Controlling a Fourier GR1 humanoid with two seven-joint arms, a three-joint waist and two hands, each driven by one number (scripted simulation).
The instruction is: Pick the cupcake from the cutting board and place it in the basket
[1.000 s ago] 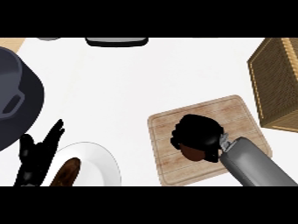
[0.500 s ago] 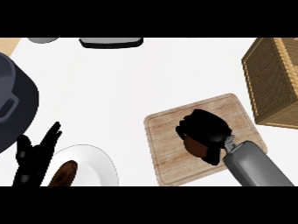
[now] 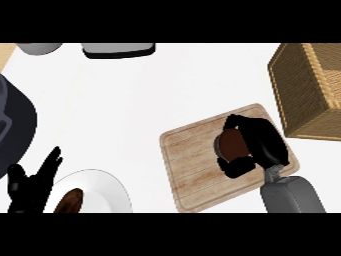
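The head view looked steeply down on a white counter (image 3: 165,90). Right of centre lay a pale wooden cutting board (image 3: 195,160), turned at a slight angle. On its right part sat the cupcake (image 3: 233,145), a brown round shape, with the right hand (image 3: 258,142) wrapped over it: the black fingers and thumb curled round the cupcake from the near and right sides, hiding much of it. The grey forearm came in from the lower edge just below. That curl suited the task, since the cupcake had to be lifted off the board; whether it had left the wood could not be told. The woven basket (image 3: 306,95) stood at the far right, just beside the board's far right corner, its open top facing up, so the carry looked short and mostly rightward and away. At the lower left the left hand (image 3: 29,187) showed with fingers straight and pointing up, holding nothing, resting near a white plate (image 3: 103,187) that bore a brown item. A large dark pot (image 3: 3,130) filled the left edge, well apart from the board. Two grey objects sat at the far edge, too cropped to name.
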